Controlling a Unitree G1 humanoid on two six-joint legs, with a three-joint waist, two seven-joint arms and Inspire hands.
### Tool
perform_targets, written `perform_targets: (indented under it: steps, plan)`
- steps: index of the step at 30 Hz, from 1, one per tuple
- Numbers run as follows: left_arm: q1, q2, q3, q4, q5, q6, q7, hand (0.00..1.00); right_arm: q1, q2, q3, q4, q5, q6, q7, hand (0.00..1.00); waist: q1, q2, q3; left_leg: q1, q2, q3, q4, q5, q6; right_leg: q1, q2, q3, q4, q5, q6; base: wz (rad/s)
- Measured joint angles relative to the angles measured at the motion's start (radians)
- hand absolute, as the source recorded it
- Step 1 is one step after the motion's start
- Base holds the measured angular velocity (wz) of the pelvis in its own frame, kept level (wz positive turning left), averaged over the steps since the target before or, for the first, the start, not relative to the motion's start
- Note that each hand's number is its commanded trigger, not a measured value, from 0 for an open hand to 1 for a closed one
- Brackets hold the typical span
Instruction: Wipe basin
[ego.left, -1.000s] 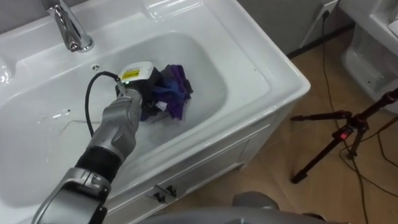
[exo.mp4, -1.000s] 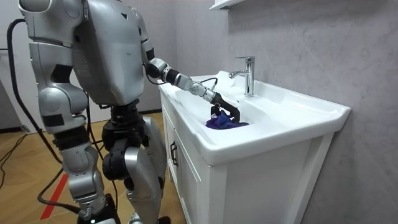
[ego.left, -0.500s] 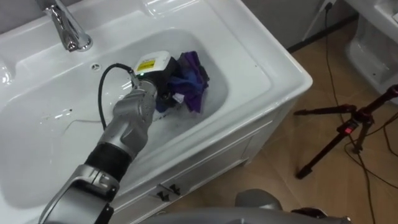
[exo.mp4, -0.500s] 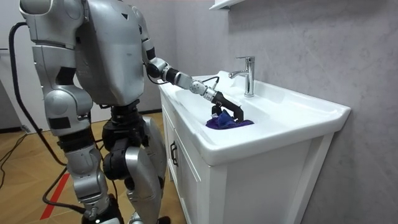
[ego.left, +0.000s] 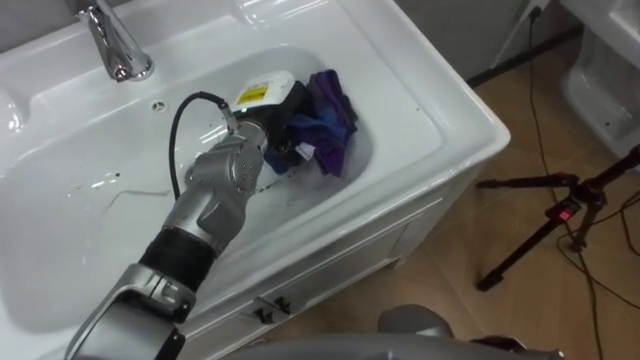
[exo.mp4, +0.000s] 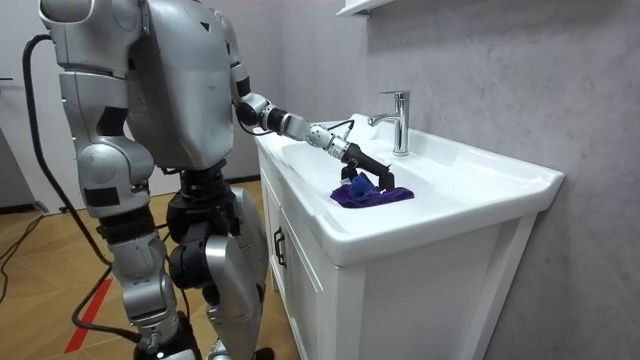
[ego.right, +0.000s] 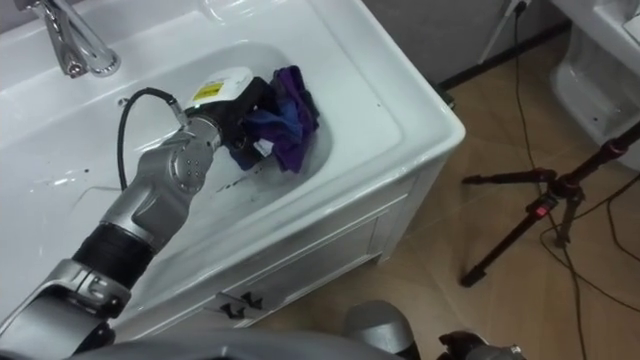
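Reaching from the lower left, the left hand (ego.left: 268, 100) is down in the basin (ego.left: 430, 100), back of the hand turned up. Its dark fingers (ego.left: 290, 140) are curled into the cloth (ego.left: 335, 120) and grip it (the tips are sunk in the folds, so how deep the hold goes cannot be made out).

Cloth: purple, crumpled into a heap, pressed on the white bowl. Most of it sits just ahead of the fingers and to the hand's right, touching them. The heap's far edge lies against the bowl's right-hand wall, where the wall rises towards the rim.

Tap (ego.left: 110, 45): chrome, on the deck well behind the hand and off to its left, apart from it. A small overflow hole (ego.left: 157, 105) shows in the bowl wall to the hand's left, between hand and tap.

Cabinet (ego.left: 330, 270): white, under the basin, its front below the hand's forearm, on the robot's near side.

Tripod (ego.left: 560, 215): black, on the wooden floor (ego.left: 450, 310), well off to the hand's right, past the basin's edge.

Room view: the robot stands upright in front of the cabinet, on the room view's left, left arm stretched out over the deck, the hand bent down onto the cloth in the bowl. The right hand (exo.mp4: 158, 345) hangs low by the robot's side at the bottom edge; I cannot tell its state
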Motion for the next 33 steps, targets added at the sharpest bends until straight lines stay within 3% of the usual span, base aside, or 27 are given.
perform_targets:
  steps: [4,10,12,16,22,24,27,29,32,33]
  plan:
    - [0.001,-0.006,0.005,0.027,0.0,-0.007,0.003,1.0,0.013,0.001,-0.002,-0.002,-0.001,0.022,0.007,0.0,0.004,-0.005,0.0027,0.016,-0.001,0.004,-0.006,0.0,-0.001,0.015,0.001,0.004,-0.011,0.0,0.0,-0.03]
    - [0.035,-0.014,0.06,0.153,-0.008,-0.097,0.081,1.0,0.051,-0.001,-0.049,-0.08,-0.003,0.056,0.019,0.0,0.037,-0.02,-0.0015,0.045,-0.001,0.022,-0.014,-0.002,-0.005,0.03,0.003,0.019,-0.007,-0.002,0.001,-0.11]
    - [0.044,-0.018,0.092,0.192,0.001,-0.119,0.089,1.0,0.074,0.004,-0.086,-0.121,-0.016,0.055,0.025,0.0,0.055,-0.032,-0.0094,0.057,0.001,0.03,-0.013,-0.003,-0.007,0.031,0.003,0.023,0.003,-0.006,-0.001,-0.13]
    - [0.043,-0.019,0.13,0.264,0.0,-0.138,0.09,1.0,0.092,0.005,-0.091,-0.129,-0.019,0.077,0.027,0.0,0.084,-0.041,-0.015,0.077,0.004,0.031,-0.017,-0.003,-0.012,0.049,0.01,0.034,-0.003,-0.003,-0.005,-0.11]
    - [0.069,-0.019,0.229,0.32,0.001,-0.141,0.089,1.0,0.095,0.007,-0.135,-0.121,-0.046,0.13,0.029,0.0,0.087,-0.026,-0.0281,0.09,0.007,0.03,-0.019,-0.004,-0.015,0.061,0.017,0.043,-0.009,0.0,-0.007,-0.05]
    - [0.074,-0.01,0.271,0.349,0.001,-0.146,0.099,1.0,0.095,0.009,-0.158,-0.12,-0.074,0.134,0.03,0.0,0.092,-0.026,-0.0285,0.097,0.007,0.03,-0.024,-0.002,-0.02,0.065,0.02,0.043,-0.008,0.001,-0.011,-0.14]
    - [0.091,0.026,0.314,0.388,0.006,-0.146,0.138,1.0,0.096,0.008,-0.189,-0.121,-0.083,0.153,0.031,0.0,0.112,-0.029,-0.0305,0.105,0.008,0.028,-0.035,0.006,-0.03,0.068,0.026,0.049,-0.014,0.006,-0.019,-0.1]
    - [0.139,0.056,0.374,0.389,0.061,-0.146,0.193,1.0,0.1,0.008,-0.229,-0.129,-0.084,0.153,0.027,0.0,0.125,-0.031,-0.0332,0.106,0.01,0.025,-0.043,0.011,-0.038,0.067,0.031,0.051,-0.016,0.006,-0.025,-0.03]
    - [0.201,0.111,0.409,0.394,0.111,-0.143,0.279,1.0,0.114,0.005,-0.242,-0.166,-0.084,0.152,0.021,0.0,0.146,-0.029,-0.0445,0.103,0.02,0.025,-0.042,0.018,-0.049,0.068,0.04,0.039,-0.037,0.015,-0.037,-0.02]
    - [0.209,0.116,0.415,0.394,0.119,-0.141,0.29,1.0,0.115,0.003,-0.242,-0.174,-0.084,0.151,0.017,0.0,0.149,-0.027,-0.0468,0.102,0.022,0.024,-0.041,0.019,-0.051,0.07,0.04,0.033,-0.04,0.016,-0.039,0.0]
